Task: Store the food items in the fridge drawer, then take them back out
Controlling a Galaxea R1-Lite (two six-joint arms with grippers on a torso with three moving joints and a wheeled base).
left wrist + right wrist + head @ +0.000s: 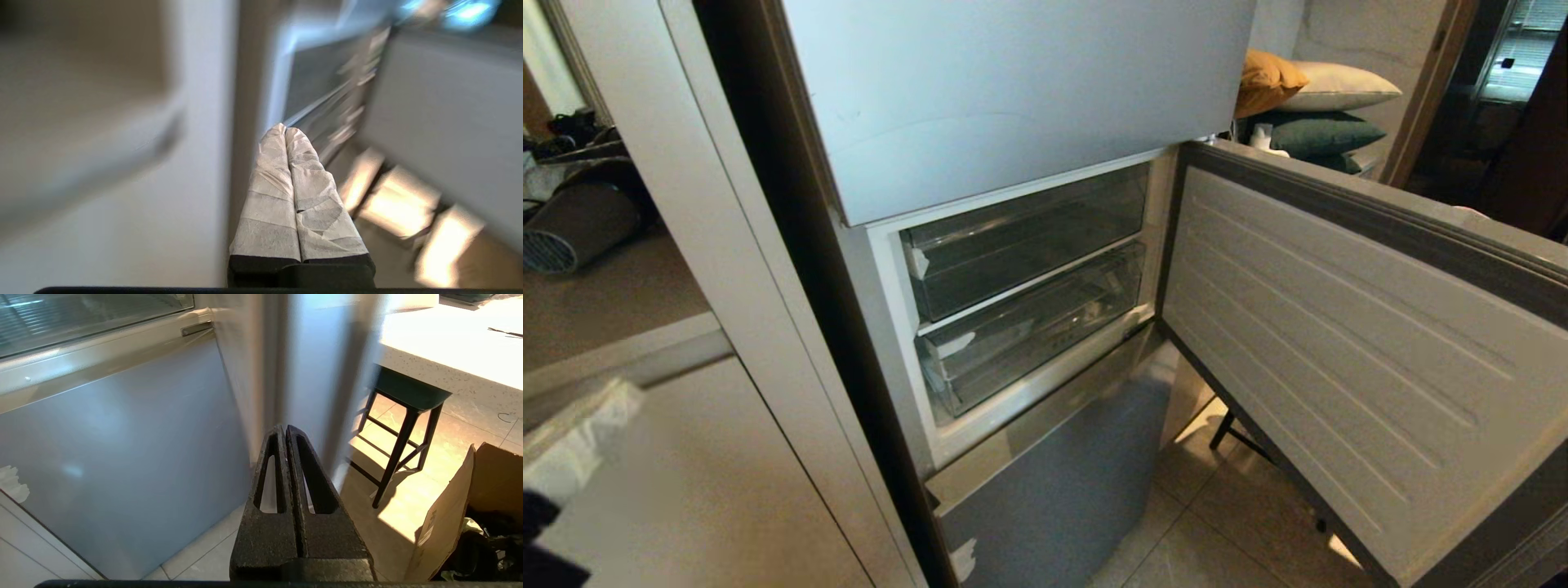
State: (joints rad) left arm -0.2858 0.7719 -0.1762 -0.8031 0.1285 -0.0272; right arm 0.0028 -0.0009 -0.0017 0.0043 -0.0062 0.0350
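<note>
The silver-grey fridge has its middle door (1339,351) swung wide open. Inside, two transparent drawers sit pushed in, an upper one (1029,237) and a lower one (1029,339). The food items are out of view. My left gripper (621,400), wrapped in white tape, shows blurred at the lower left of the head view, far left of the drawers. In the left wrist view it (285,128) is shut and holds nothing. My right gripper (284,428) is shut and empty, at the outer edge of the open middle door above the tiled floor.
A white cabinet panel (686,245) stands left of the fridge, and a counter carries a grey cylinder (572,220). A dark stool (408,396) and a cardboard box (470,514) stand on the floor to the right. Pillows (1307,90) lie behind the open door.
</note>
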